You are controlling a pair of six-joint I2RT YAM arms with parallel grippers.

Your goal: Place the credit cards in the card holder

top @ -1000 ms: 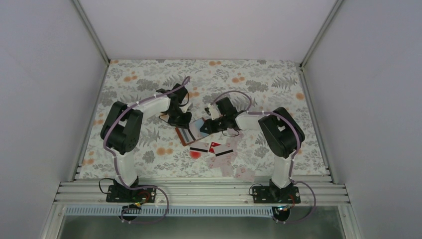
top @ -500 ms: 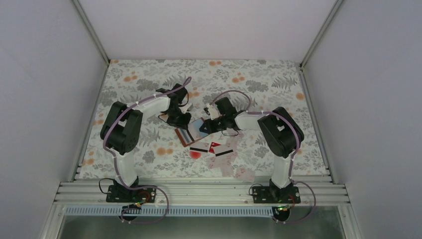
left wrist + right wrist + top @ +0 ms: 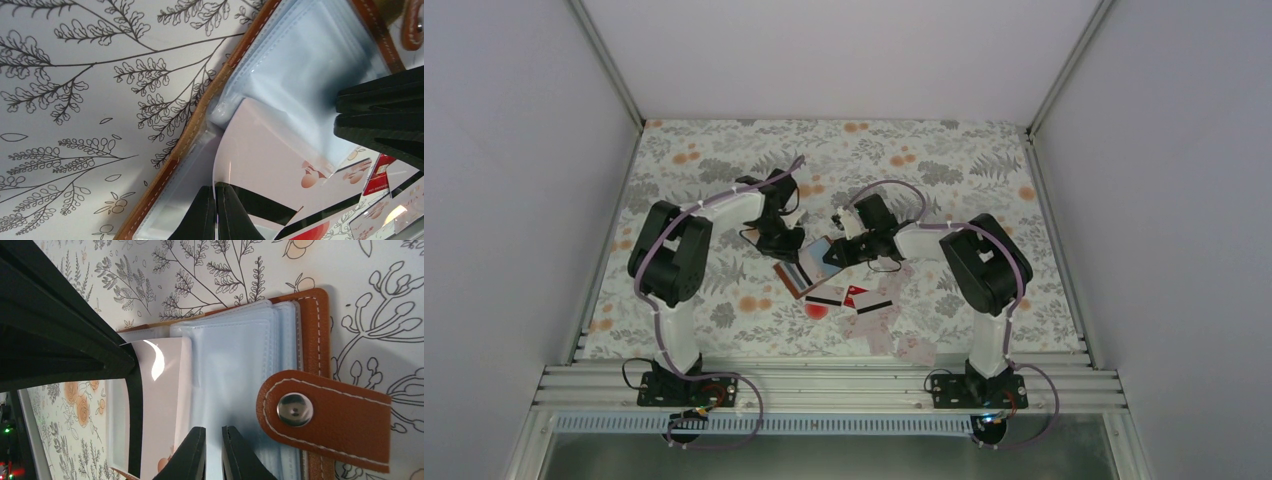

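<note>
The brown leather card holder (image 3: 802, 272) lies open at mid-table, its clear sleeves (image 3: 300, 75) fanned out. My left gripper (image 3: 216, 200) is shut on the edge of a pale credit card (image 3: 270, 160) with a black stripe, and the card's far corner sits inside a sleeve. My right gripper (image 3: 214, 450) is shut on a clear sleeve beside the snap strap (image 3: 330, 420), and the same card (image 3: 165, 390) shows just left of it. In the top view both grippers, left (image 3: 790, 246) and right (image 3: 838, 256), meet over the holder.
More credit cards lie loose in front of the holder: a striped one (image 3: 824, 297), a red one (image 3: 855, 296) and pale ones (image 3: 879, 320) toward the right arm's base. A round red spot (image 3: 816, 311) is printed on the flowered cloth (image 3: 964, 170).
The left arm has shifted very slightly. Both grippers keep their grips, and the card and holder stay about where they were.
</note>
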